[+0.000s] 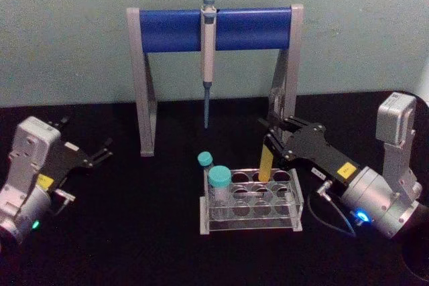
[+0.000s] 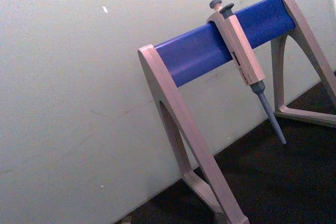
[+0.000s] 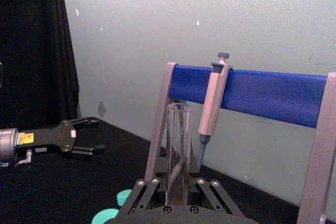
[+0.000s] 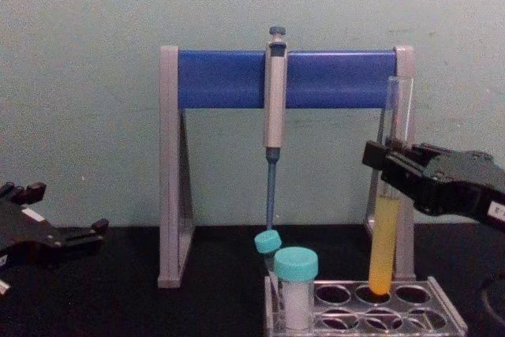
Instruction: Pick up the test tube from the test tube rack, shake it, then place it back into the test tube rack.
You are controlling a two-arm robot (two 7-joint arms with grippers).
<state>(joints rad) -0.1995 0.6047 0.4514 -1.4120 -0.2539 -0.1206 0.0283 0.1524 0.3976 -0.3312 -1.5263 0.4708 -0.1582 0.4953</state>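
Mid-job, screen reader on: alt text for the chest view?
The right gripper holds the test tube upright, its yellow-filled bottom at a back hole of the test tube rack. Behind hangs a pipette on its stand; the left gripper sits open at left.

We see the test tube rack (image 1: 249, 222) mid-desk (image 1: 134, 239), vials (image 1: 219, 179) at its 9 o'clock end. The test tube (image 1: 266, 163) is at its back row, in the right gripper's (image 1: 269, 140) jaws from 3 o'clock. The pipette stand (image 1: 174, 28) is at 12, the left gripper (image 1: 100, 152) well apart at 9.
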